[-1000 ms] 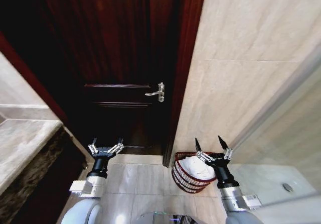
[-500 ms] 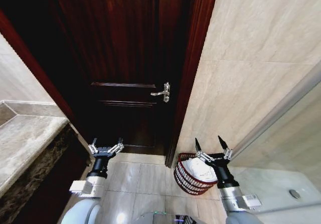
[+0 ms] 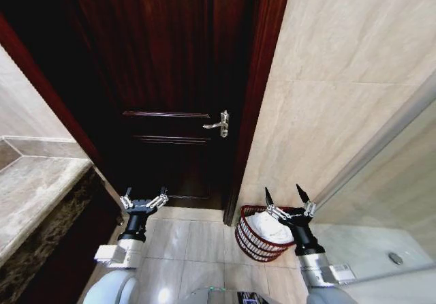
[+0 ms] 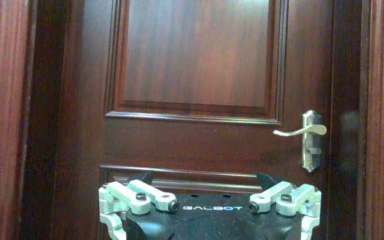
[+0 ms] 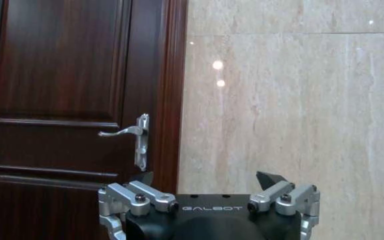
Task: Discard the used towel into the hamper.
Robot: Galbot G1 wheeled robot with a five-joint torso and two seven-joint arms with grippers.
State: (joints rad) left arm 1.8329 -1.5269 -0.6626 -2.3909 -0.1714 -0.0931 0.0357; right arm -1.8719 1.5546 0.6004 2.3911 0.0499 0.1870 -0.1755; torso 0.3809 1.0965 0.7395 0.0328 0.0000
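Right hand, fingers spread wide and holding nothing, hovers over the hamper at lower right of the frame; a white towel lies inside it. Left hand, also wide, sits at lower left before the dark door.

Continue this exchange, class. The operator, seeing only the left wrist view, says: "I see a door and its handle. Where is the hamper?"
Observer: The hamper stands on the floor right of the door frame, by the wall.
Operator: Anything in it?
Observer: A white towel lies inside.
Operator: My left tool faces the door. And the right tool?
Observer: The right tool is open and empty, up over the hamper.
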